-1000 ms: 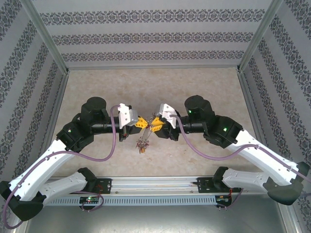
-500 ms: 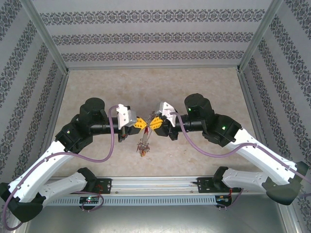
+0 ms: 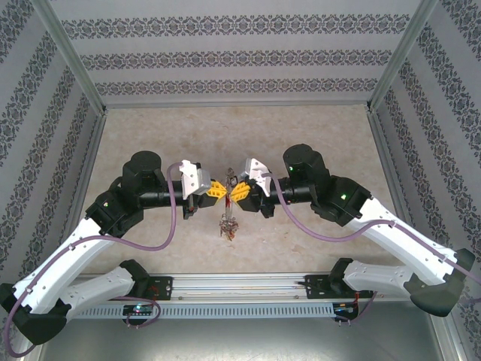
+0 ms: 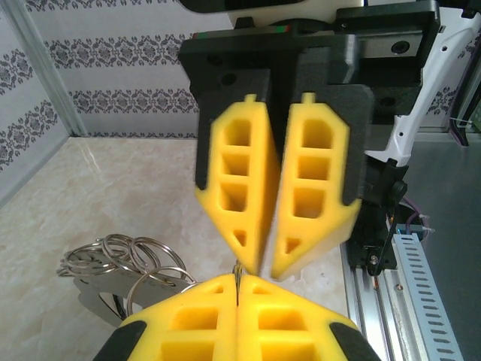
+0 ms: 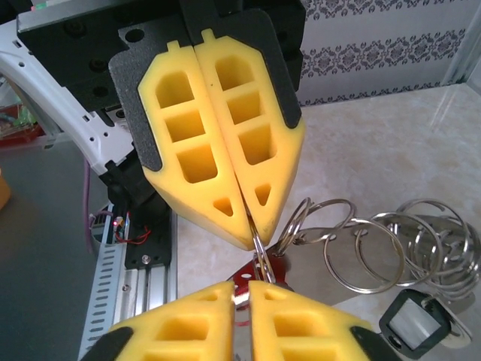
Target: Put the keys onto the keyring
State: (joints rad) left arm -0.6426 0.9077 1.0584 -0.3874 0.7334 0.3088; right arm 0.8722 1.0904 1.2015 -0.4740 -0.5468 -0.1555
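Top external, change: the right hand [image 3: 237, 192] is still tip to tip with the left hand [image 3: 219, 191]; the hanging keys [image 3: 227, 224] have shifted right.
Left hand: pinched tight on the keyring [image 5: 258, 242] wire.
Right hand: narrow, closing on the red-tagged key [image 5: 263, 272].
Place: mid-counter [image 3: 248, 135], between the arms.
Around: small split rings [image 4: 120, 256] and a dark tag [image 5: 412, 320] dangle alongside.
In the way: yellow pads [image 4: 233, 180] hide where wire and key meet.
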